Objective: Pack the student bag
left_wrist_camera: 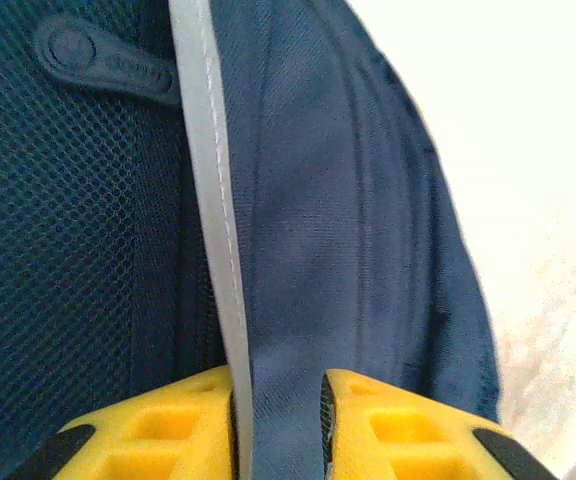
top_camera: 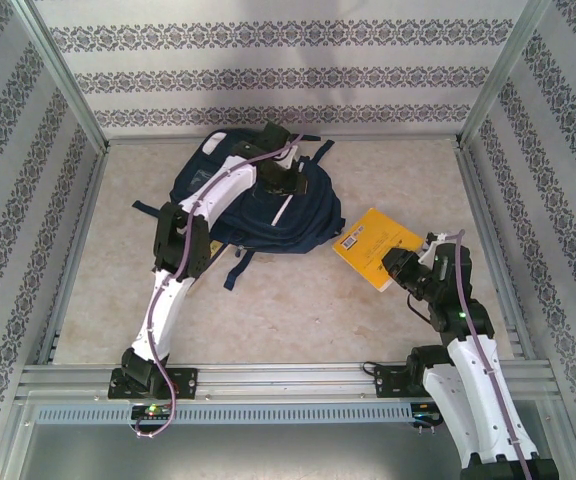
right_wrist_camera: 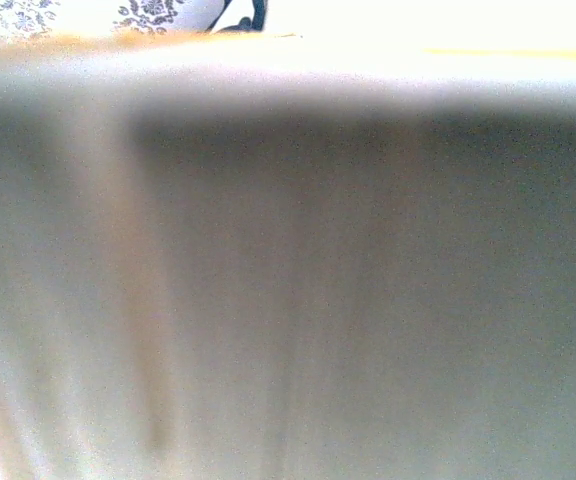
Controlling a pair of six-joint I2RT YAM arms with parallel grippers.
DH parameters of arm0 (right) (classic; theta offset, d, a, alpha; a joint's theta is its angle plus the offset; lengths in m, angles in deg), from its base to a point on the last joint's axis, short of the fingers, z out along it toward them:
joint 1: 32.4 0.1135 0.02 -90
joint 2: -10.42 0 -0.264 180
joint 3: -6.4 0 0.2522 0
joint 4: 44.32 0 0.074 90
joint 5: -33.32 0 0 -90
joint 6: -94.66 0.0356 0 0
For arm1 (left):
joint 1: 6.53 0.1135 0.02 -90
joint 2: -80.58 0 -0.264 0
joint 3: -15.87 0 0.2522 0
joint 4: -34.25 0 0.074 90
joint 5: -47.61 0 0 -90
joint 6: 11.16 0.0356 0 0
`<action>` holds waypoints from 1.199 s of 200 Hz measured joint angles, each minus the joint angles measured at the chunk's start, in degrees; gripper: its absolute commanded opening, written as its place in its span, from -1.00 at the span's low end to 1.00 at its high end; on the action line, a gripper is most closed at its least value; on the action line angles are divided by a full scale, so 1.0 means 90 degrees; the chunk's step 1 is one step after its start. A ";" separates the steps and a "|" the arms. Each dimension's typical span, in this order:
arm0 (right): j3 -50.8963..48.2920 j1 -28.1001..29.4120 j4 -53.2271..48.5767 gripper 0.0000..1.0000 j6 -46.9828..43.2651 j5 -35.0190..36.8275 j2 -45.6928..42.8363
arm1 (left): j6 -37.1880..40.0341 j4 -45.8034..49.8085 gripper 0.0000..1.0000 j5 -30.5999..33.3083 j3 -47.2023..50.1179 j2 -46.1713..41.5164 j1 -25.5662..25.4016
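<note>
The bench (top_camera: pixel 298 300) is a pale stone-patterned surface with patterned walls on three sides. The student bag (top_camera: pixel 313 225) lies flat at the back of it, left of centre, with its straps trailing toward the near edge. That is probably so an arm can lift its fabric and open up a mouth for packing.

A yellow book (top_camera: pixel 368 240) lies just beside the bag's right edge, apart from it and turned at an angle. It seems to be the thing due to go in.

The left claw (top_camera: pixel 280 180) reaches over the top of the bag. In its wrist view, the left claw (left_wrist_camera: pixel 278 385) has its yellow fingers (left_wrist_camera: pixel 168 430) drawn close together with a fold of navy cloth and the edge of a grey stripe (left_wrist_camera: pixel 208 200) between them. I judge it still closing on the bag's fabric, to hold it up or steady. A dark zip pull (left_wrist_camera: pixel 98 55) lies on the mesh panel nearby.

The right claw (top_camera: pixel 400 265) is at the book's near corner and touches it. Its wrist view is a close blur, so I cannot tell whether its fingers are apart or gripping the book.
</note>
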 measured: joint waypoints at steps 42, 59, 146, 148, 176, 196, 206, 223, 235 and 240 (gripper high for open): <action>0.0000 0.0000 0.0002 -1.00 0.0019 -0.0019 -0.0056 | 0.0119 0.0002 -0.92 0.0049 0.0002 0.0325 0.0000; 0.0000 0.0000 0.0002 -1.00 0.0036 -0.0019 -0.0087 | 0.0219 0.0024 -1.00 0.0073 0.0000 0.0325 0.0002; 0.0066 0.0000 0.0061 -1.00 0.0039 -0.0034 0.0522 | 0.0663 0.1124 -1.00 0.0117 -0.0381 -0.0996 0.0034; 0.0078 0.0000 0.0068 -1.00 0.0039 -0.0041 0.0542 | 0.0673 0.1151 -1.00 0.0117 -0.0381 -0.1044 0.0041; 0.0260 0.0000 0.0223 -1.00 0.0044 -0.0180 0.0801 | 0.0741 0.1404 -1.00 0.0036 -0.0267 -0.2042 0.0097; 0.0454 0.0000 0.0265 -1.00 0.0046 -0.0243 0.0947 | 0.0738 0.1518 -1.00 -0.0185 -0.0066 -0.2480 0.0102; 0.0544 0.0002 0.0291 -1.00 0.0075 -0.0287 0.0967 | 0.0738 0.1511 -1.00 -0.0347 0.0129 -0.2613 0.0095; 0.0624 0.0007 0.0500 -1.00 0.0199 -0.0435 0.0971 | 0.0736 0.1481 -1.00 -0.0648 0.0508 -0.2701 0.0068; 0.0668 0.0066 0.0661 -1.00 0.0308 -0.0532 0.0988 | 0.0741 0.1469 -1.00 -0.0799 0.0738 -0.2701 0.0000; 0.0699 0.0104 0.0699 -1.00 0.0342 -0.0571 0.1015 | 0.0746 0.1472 -1.00 -0.0826 0.0818 -0.2701 -0.0044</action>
